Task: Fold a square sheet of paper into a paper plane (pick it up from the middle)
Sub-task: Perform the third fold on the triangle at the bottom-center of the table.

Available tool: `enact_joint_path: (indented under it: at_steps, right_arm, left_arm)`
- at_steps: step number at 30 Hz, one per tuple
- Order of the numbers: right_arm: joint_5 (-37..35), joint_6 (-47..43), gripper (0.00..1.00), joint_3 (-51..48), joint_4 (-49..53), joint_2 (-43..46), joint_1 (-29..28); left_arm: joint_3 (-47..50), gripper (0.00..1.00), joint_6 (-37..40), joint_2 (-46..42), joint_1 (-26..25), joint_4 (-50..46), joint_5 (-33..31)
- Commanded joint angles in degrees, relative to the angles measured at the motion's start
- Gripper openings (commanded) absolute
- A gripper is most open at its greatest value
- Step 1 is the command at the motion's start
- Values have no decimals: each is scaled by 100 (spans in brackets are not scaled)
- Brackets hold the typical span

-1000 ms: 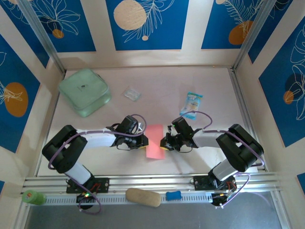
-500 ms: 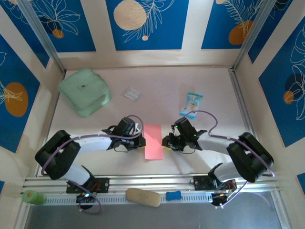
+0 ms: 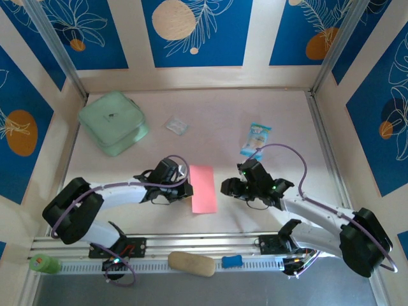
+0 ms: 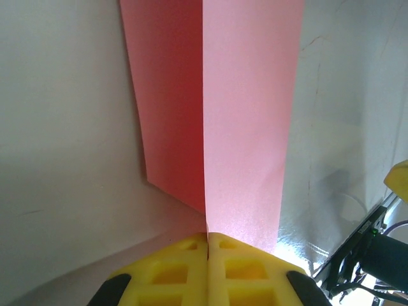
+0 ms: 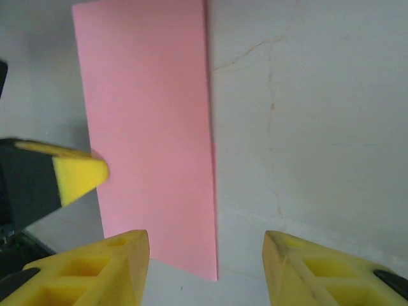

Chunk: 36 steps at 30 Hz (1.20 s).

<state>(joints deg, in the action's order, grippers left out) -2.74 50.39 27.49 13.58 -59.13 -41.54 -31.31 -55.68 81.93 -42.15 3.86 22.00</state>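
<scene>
- Table (image 3: 217,108): pale top, walled by blue patterned panels along its far, left and right edges.
- Left arm (image 3: 121,190) lies low from the near left corner toward the middle of the near edge. The right arm (image 3: 315,211) mirrors it from the near right corner.
- Pouch (image 3: 113,123): mint-green and squarish, in the far left corner.
- Paper (image 3: 203,189) (image 4: 248,127) (image 5: 153,140): salmon-pink, folded to a narrow rectangle. It lies close to the middle of the near edge, long sides running near to far, between the two grippers. From the left wrist, a straight line runs down its length, with one side darker than the other.
- Left gripper (image 3: 186,189) (image 4: 208,239): clenched, its yellow fingers (image 5: 83,175) pressed together without a gap. The tips are against the paper's left long edge; I cannot tell whether a layer is caught between them.
- Right gripper (image 3: 227,187) (image 5: 207,245): released, yellow fingers spread wide, just beside the paper's right long edge.
- Packet (image 3: 255,139): blue-and-white, beyond the right gripper toward the far edge, well apart from the paper.
- Wrapper (image 3: 176,125): small and clear, between pouch and packet.
</scene>
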Motion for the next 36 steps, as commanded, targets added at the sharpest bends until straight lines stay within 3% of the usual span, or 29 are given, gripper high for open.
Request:
enact_joint_path:
  at_steps: [1,3,6,17,24,36]
  right_arm:
    - [-640,-706,51,139,47,177,-490]
    - [-899,-1057,65,62,-224,192,-894]
    - [-1124,-1649,57,-14,-555,157,-1392]
    - [-2646,-4183,51,-71,-1708,-699,-3340]
    - [-3427,-4728,51,-6,-2385,-1322,-3819]
    - [-4437,-5046,53,191,-2806,-2155,-4118]
  left_arm:
    - [20,0,-74,-149,-39,-52,-82]
    - [18,0,-85,-151,-39,-51,-77]
    - [-6,0,-100,-125,-39,-52,-60]
    - [-42,0,-571,-374,-39,38,50]
    - [-190,0,-849,-469,-36,-334,48]
    - [-194,0,-927,-458,-38,-225,128]
